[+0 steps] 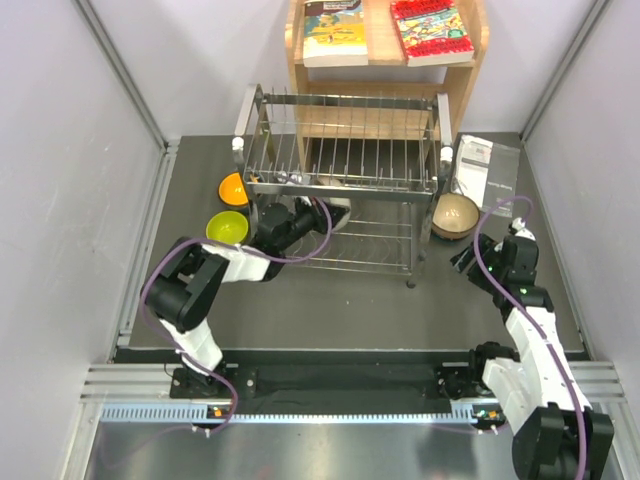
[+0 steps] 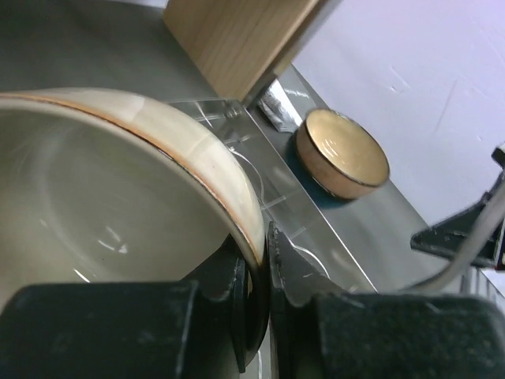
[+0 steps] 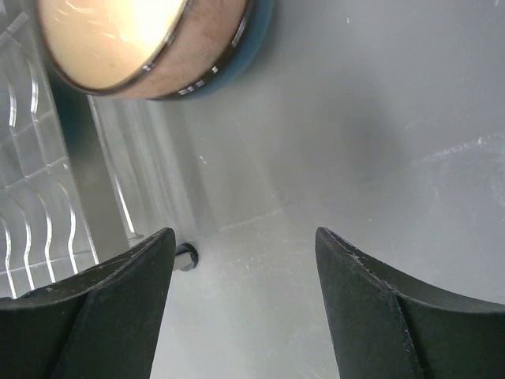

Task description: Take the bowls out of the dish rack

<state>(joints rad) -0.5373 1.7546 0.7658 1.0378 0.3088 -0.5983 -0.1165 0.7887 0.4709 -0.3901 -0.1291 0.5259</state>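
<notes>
While the rim of the cream bowl [image 2: 102,197] is being pinched by the left hand [image 2: 256,268] inside the dish rack [image 1: 340,150], the right hand [image 3: 245,237] is being held wide open and empty above the bench [image 1: 330,300], near the tan bowl [image 3: 118,39].

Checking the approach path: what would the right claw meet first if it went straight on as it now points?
Probably the tan bowl beside the dish rack; the open right claw points roughly at it. Depth is unclear, so it could slip past.
</notes>
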